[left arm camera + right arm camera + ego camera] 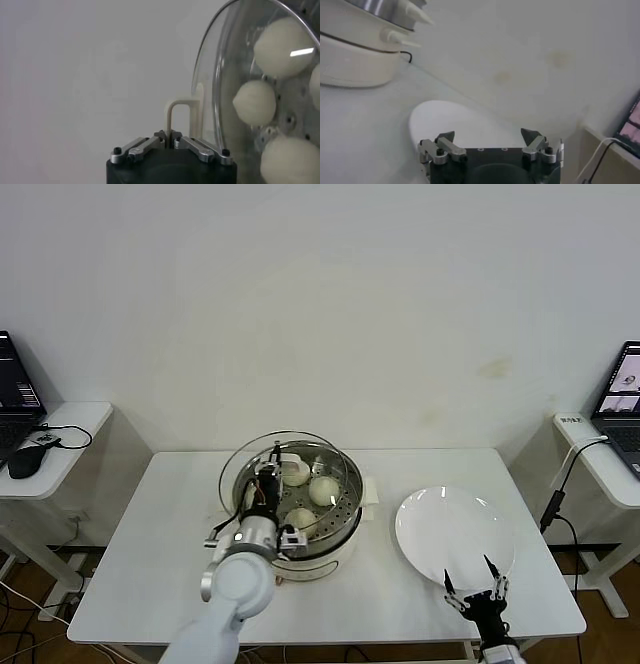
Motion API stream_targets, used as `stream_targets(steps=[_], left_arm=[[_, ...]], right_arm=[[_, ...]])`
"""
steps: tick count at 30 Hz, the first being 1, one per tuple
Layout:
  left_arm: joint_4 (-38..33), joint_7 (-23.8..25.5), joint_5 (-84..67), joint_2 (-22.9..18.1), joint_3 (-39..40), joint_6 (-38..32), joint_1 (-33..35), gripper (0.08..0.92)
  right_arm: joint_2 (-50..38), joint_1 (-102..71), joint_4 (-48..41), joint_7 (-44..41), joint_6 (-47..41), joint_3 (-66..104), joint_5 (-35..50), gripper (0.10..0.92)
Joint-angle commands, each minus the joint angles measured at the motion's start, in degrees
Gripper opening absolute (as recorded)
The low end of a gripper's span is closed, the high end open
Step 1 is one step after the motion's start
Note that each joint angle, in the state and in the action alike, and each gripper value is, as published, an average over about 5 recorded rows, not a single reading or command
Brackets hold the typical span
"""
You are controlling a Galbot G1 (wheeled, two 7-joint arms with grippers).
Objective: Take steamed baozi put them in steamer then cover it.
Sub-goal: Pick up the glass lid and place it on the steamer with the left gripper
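The steamer [318,552] stands mid-table on its white base. Four cream-white baozi show inside it, one of them [323,490] near the middle. My left gripper [272,468] is over the steamer's left part, shut on the cover's cream-white bar handle [178,107]. It holds the glass cover [245,456] tilted above the pot. In the left wrist view the gripper [168,135] clamps the handle, and baozi [254,102] show through the glass [225,60]. My right gripper [477,589] is open and empty at the front right, by the near rim of the white plate [455,534].
The empty plate also shows in the right wrist view [455,120], with the steamer base [355,60] beyond it and the right gripper [490,135]. Side tables with laptops flank the table, left [15,399] and right [622,399]. A cable [560,484] hangs at the right edge.
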Motion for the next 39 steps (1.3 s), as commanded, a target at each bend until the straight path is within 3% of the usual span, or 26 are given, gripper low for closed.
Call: stream_targets(steps=[1, 39], left_arm=[[2.70, 0.62, 3.24, -4.66, 1.96, 0.15, -1.57, 0.128], [4.43, -1.11, 5.77, -6.26, 0.09, -2.23, 1.72, 0.128]], right_arm=[[0.46, 0.09, -0.37, 0.13, 0.16, -0.16, -0.78, 0.823], [0.64, -0.35, -1.36, -0.02, 0.97, -1.10, -1.33, 0.823]])
